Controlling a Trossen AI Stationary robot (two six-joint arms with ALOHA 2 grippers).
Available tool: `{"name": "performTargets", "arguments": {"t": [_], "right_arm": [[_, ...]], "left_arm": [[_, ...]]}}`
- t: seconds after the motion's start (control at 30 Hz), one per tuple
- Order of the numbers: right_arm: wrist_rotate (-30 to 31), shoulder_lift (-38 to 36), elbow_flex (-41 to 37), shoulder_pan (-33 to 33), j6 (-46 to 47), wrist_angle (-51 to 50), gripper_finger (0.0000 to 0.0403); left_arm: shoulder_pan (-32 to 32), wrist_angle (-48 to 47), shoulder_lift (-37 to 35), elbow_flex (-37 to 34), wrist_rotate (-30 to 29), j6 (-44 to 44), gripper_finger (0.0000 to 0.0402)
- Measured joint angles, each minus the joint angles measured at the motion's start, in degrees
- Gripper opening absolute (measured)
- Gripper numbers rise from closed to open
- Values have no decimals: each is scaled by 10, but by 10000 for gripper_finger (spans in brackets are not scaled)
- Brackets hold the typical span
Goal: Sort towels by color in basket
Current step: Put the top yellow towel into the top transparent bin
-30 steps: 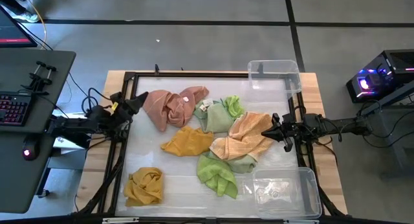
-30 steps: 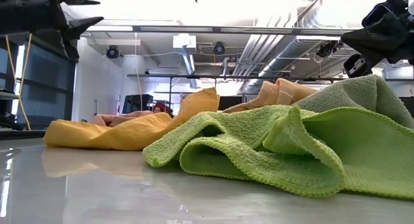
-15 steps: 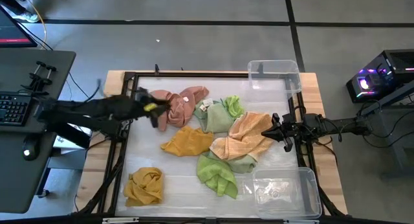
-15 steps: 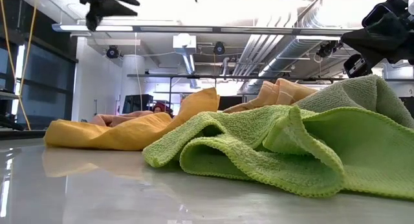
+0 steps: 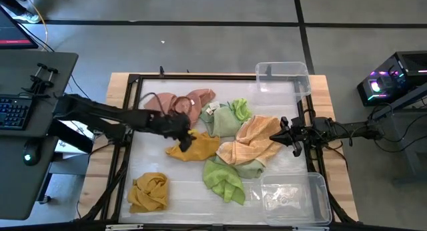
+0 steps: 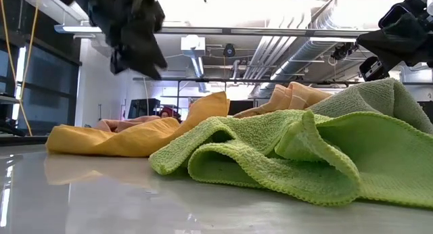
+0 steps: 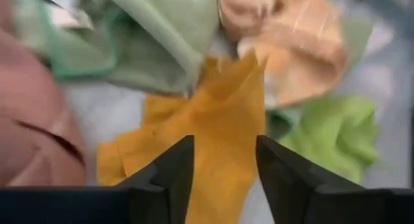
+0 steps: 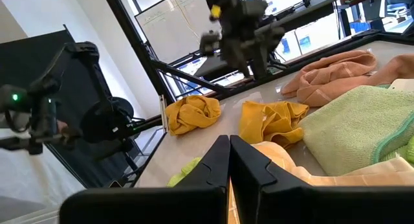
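Several towels lie in a heap on the white table top. A salmon pink towel (image 5: pixel 179 107) lies far left, a light green one (image 5: pixel 227 119) beside it, a peach one (image 5: pixel 252 143) at the right and a lime green one (image 5: pixel 223 179) nearer. One mustard towel (image 5: pixel 195 147) (image 7: pixel 213 120) lies in the middle and a second mustard towel (image 5: pixel 148 191) at the near left. My left gripper (image 5: pixel 186 137) (image 7: pixel 224 169) hangs open above the middle mustard towel, clear of it (image 6: pixel 135 38). My right gripper (image 5: pixel 273 134) (image 8: pixel 229 160) is shut and hovers at the peach towel's right edge.
A clear plastic bin (image 5: pixel 283 77) stands at the table's far right corner and another (image 5: pixel 295 195) at the near right corner. A black frame (image 5: pixel 130 124) runs around the table top. A desk with a keyboard (image 5: pixel 13 111) stands to the left.
My left arm has swung from the table's left edge toward the middle, passing over the salmon pink towel, and its gripper has tipped downward above the middle mustard towel. The towels have not moved.
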Motion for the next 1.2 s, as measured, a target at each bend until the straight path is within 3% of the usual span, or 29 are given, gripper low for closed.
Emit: {"name": "performTargets", "arguments": {"t": [0.2,0.37,0.53,0.7,0.77,0.9,1.2], "right_arm": [[0,0,0,0,0,0,1],[0,0,0,0,0,0,1],[0,0,0,0,0,0,1],[0,0,0,0,0,0,1],[0,0,0,0,0,0,1],[0,0,0,0,0,0,1],[0,0,0,0,0,0,1]], "left_arm": [[0,-1,103,0,5,-35,239],[0,32,186,0,22,-48,251],[-5,86,237,4,24,-1,190],[-2,90,229,1,32,27,52],[1,77,213,0,37,37,16],[4,50,158,30,23,65,17],[35,45,58,171,-109,197,4]]}}
